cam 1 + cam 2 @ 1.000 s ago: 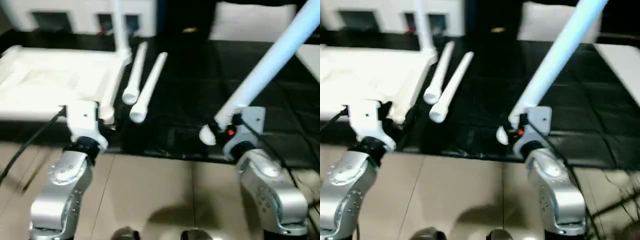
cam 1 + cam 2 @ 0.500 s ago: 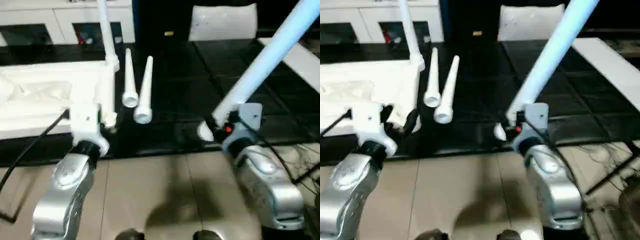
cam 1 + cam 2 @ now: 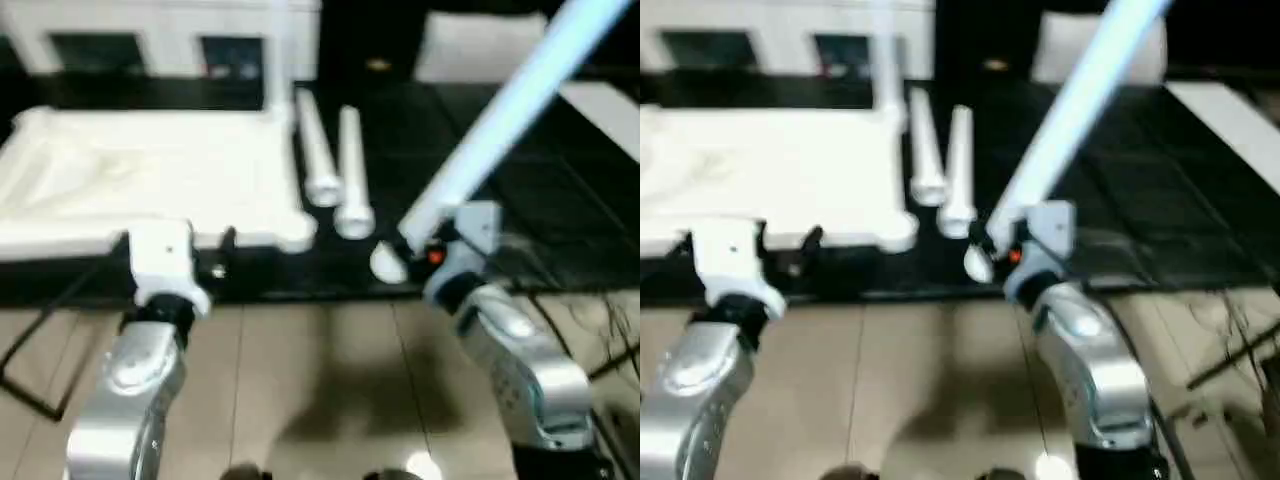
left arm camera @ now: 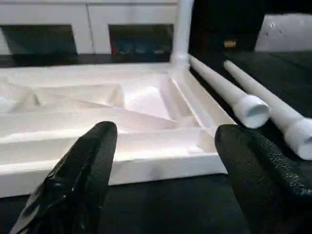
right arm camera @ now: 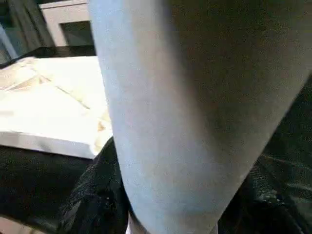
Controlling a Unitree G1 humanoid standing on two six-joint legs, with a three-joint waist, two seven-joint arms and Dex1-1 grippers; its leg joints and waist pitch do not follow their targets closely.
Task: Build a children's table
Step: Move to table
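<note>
The children's table top (image 3: 150,180) lies upside down on the black mat, ribbed side up. One leg (image 3: 278,60) stands upright in its far right corner socket. Two loose legs (image 3: 318,160) (image 3: 350,178) lie side by side just right of it. My left gripper (image 4: 165,165) is open and empty, its fingers (image 4: 83,170) facing the top's near edge. My right gripper (image 3: 425,245) is shut on a fourth leg (image 3: 510,110) near its thick end (image 3: 388,265). That leg slants up and away to the right, and its shaft (image 5: 185,107) shows close in the right wrist view.
A white cabinet (image 3: 150,40) with glass-fronted compartments stands behind the table top. A white panel (image 3: 480,45) sits at the back right. The black mat (image 3: 560,200) stretches to the right. Tiled floor (image 3: 330,370) lies in front, with a cable (image 3: 40,340) at left.
The head view has swung, so the table top and loose legs now sit nearer the picture's middle. The right gripper still holds its leg; the left stays open.
</note>
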